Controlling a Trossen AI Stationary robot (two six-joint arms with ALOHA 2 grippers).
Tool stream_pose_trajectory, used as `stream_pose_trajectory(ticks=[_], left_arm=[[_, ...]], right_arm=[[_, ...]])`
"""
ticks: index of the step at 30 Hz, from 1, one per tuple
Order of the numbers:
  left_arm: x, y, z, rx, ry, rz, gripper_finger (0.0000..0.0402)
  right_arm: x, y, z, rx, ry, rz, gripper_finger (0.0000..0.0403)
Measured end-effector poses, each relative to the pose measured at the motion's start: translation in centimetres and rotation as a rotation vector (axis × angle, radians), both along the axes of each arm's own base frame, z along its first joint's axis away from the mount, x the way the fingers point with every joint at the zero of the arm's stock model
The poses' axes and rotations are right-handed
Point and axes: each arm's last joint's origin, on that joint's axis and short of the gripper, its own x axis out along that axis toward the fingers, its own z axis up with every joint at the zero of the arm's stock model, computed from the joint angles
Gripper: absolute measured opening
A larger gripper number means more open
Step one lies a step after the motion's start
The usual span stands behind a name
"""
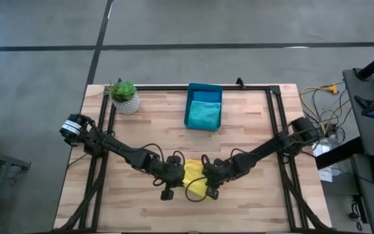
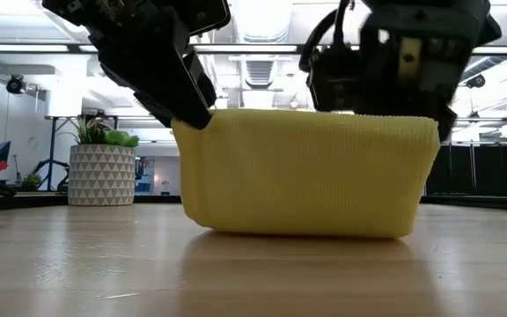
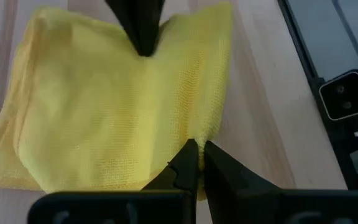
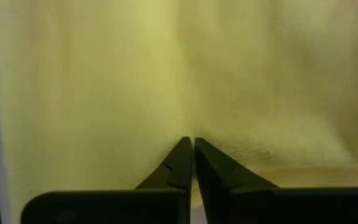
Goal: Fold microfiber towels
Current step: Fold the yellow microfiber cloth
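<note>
— Yellow towel point(image 2: 306, 176) hangs limp between both arms, its lower fold resting on the tabletop point(image 2: 77, 264); soft and light.

— Left gripper point(image 3: 194, 149) and right gripper point(image 4: 188, 144) each pinch an upper edge; corners suit it best.

You're working on a light butcher-block wooden table point(image 1: 148, 117) with a black metal frame around its edges. Sitting right on it: a small green plant in a white patterned pot point(image 1: 124, 96) at the far left corner, a rigid blue rectangular plastic bin point(image 1: 204, 106) at the far middle, and a yellow microfiber towel point(image 1: 194, 181) near the front edge, its bottom fold touching the wood while the top is pulled up.
</note>
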Motion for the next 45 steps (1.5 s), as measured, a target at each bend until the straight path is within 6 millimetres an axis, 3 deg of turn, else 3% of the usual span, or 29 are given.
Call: stream_pose_trajectory(ticks=[6,11,16,23,33,39,45], left_arm=[[0.1,0.1,0.1,-0.011,0.001,0.06,0.0],[0.2,0.5,0.1,-0.017,0.004,0.11,0.0],[0.6,1.5,0.1,-0.019,-0.001,0.169,0.0],[1.2,3.1,0.4,-0.019,-0.028,0.232,0.0],[1.6,4.5,0.3,0.016,-0.037,0.291,0.0],[1.7,5.3,0.3,0.066,-0.052,0.365,0.0],[1.8,6.2,0.2,0.079,-0.054,0.405,0.0]], right_arm=[[-0.1,0.5,-0.5,0.012,0.021,0.028,0.0009],[-0.5,0.4,0.6,-0.003,-0.002,0.026,0.0009],[-1.7,0.2,2.0,-0.127,0.004,-0.033,0.0009],[-3.1,0.5,3.0,-0.156,0.018,-0.08,0.0009],[-6.6,1.1,5.2,-0.267,-0.013,-0.242,0.0009],[-5.4,2.5,7.1,-0.22,-0.259,-0.143,0.0009],[-3.5,1.1,5.5,-0.252,-0.243,-0.159,0.0009]])
